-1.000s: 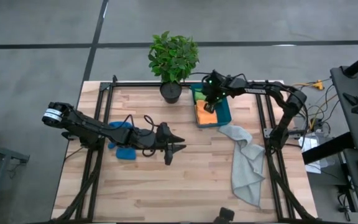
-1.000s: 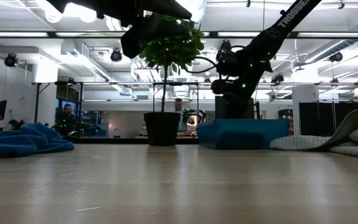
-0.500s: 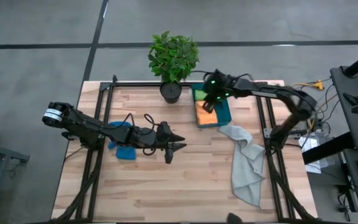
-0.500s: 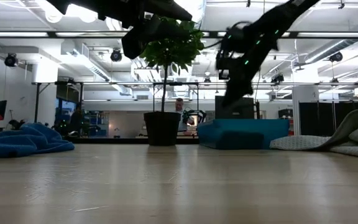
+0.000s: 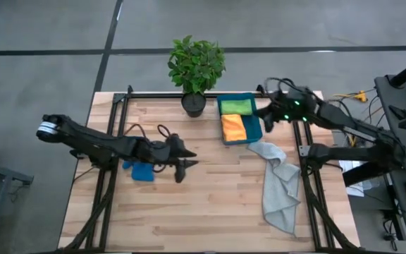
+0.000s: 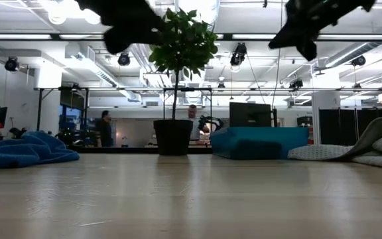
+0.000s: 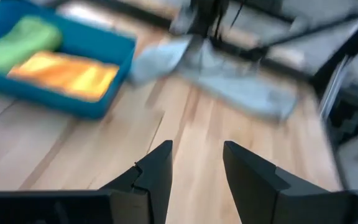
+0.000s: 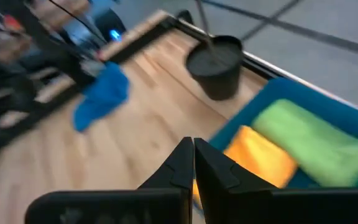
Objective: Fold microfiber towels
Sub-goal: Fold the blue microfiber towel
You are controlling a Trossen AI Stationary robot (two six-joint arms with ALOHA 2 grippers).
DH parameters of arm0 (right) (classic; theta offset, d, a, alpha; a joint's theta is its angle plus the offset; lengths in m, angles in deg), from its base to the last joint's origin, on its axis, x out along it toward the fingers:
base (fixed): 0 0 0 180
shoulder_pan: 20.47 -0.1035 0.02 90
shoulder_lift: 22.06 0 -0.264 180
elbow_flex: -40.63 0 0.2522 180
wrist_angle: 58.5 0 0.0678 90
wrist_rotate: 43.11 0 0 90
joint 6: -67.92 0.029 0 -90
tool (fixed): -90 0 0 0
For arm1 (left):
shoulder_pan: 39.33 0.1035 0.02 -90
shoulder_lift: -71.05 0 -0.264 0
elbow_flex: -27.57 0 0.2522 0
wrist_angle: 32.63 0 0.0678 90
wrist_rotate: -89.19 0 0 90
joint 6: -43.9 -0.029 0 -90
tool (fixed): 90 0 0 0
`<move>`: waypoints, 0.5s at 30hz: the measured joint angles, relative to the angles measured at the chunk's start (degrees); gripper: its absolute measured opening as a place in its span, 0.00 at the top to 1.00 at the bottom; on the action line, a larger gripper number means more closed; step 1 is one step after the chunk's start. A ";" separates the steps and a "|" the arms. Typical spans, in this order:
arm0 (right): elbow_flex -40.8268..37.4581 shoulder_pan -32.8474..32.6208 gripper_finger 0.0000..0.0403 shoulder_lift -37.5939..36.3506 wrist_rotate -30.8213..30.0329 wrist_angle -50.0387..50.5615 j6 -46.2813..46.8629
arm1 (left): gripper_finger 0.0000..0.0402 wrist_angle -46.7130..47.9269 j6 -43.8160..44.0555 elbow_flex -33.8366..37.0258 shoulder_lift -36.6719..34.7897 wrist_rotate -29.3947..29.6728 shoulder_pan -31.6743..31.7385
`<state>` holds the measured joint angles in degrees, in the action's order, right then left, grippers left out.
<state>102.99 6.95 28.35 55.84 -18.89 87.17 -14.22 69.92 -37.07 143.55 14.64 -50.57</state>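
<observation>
Judging progress first: I am reading the task as roughly half done. Two towels are lying in the teal bin [image 5: 257, 127] at the far side of the table [image 5: 210, 212], just right of the potted plant [image 5: 196, 67]. The lime green towel [image 5: 235, 106] is sitting in the far part of the bin as a neat rectangle, and the orange towel [image 5: 233, 128] is lying just nearer, touching it; both are looking folded flat.

Two are remaining, by my estimate. The blue towel [image 5: 142, 171] is lying bunched at the left of the table, partly hidden under the left arm, with no clear axis that I can make out. The pale grey towel [image 5: 279, 187] is sprawling unfolded on the right side, its long axis running near to far: its far end is touching the bin's near right corner and its near end is stopping short of the table's near edge, with twists along its length.

I am holding the left gripper [image 5: 182, 168] over the table's middle, just right of the blue towel, pointing right. In its wrist view the fingers [image 7: 156, 179] are standing apart with nothing between them.

The right gripper [image 5: 264, 118] is hanging just beside the bin's right wall, pointing left. Its wrist view is showing the fingers [image 8: 180, 167] pressed together and empty.

I am expecting the grey towel to need both arms for spreading, since it is the largest.
</observation>
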 joint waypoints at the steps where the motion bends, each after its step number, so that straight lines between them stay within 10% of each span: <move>1: -1.55 -0.90 0.98 -2.19 0.00 -1.20 1.29 | 0.68 4.34 0.12 -0.46 -1.40 -0.10 0.00; 15: -21.38 -13.83 0.98 -10.39 -5.39 -33.01 20.18 | 0.68 35.14 19.08 -2.05 -17.16 -4.27 -2.40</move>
<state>81.61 -6.88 17.96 50.46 -51.90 107.35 20.92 89.00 -39.12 126.38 10.36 -52.97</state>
